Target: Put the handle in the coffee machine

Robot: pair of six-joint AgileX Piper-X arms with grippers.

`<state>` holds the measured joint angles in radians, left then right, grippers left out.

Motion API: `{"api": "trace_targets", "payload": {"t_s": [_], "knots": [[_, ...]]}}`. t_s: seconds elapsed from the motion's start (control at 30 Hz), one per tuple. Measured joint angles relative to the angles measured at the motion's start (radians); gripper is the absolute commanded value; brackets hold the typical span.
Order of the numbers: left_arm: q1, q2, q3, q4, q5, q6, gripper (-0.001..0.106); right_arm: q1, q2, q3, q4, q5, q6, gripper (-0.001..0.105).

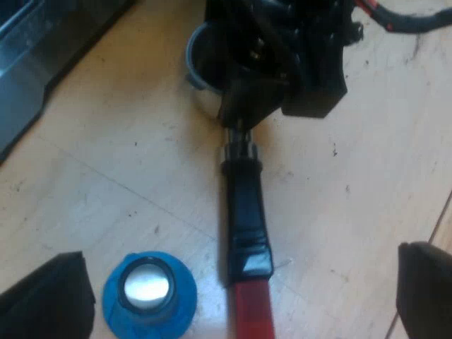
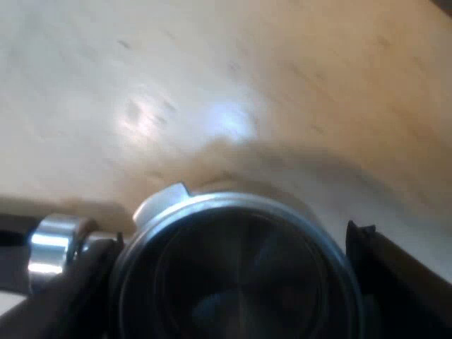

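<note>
Metal holder flat on table; handle red-ended.

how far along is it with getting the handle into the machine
Done: the right claw is at the holder, looking closed on the basket rim. In hand: the pickup. The holder lies flat on the wooden table near the blue tamper, not yet lifted. Left: carrying it to the espresso machine and locking it into the front. The left claw hangs open above it.
</note>
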<state>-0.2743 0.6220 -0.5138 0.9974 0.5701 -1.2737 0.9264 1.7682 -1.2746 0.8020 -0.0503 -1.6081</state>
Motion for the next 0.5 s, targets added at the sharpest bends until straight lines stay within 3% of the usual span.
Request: {"api": "trace_targets", "payload": {"t_s": [0.17,0.4,0.5], "knots": [[0.0,0.0,0.0,0.0,0.006,0.1,0.089,0.0,-0.039,0.003,0.041,0.04,0.053,0.0],[0.0,0.0,0.0,0.0,0.006,0.116,0.077,-0.001,-0.122,0.005,0.102,0.093,0.122,0.0],[0.0,0.0,0.0,-0.002,0.006,0.143,0.077,-0.001,-0.146,0.005,0.117,0.093,0.146,0.0]]}}
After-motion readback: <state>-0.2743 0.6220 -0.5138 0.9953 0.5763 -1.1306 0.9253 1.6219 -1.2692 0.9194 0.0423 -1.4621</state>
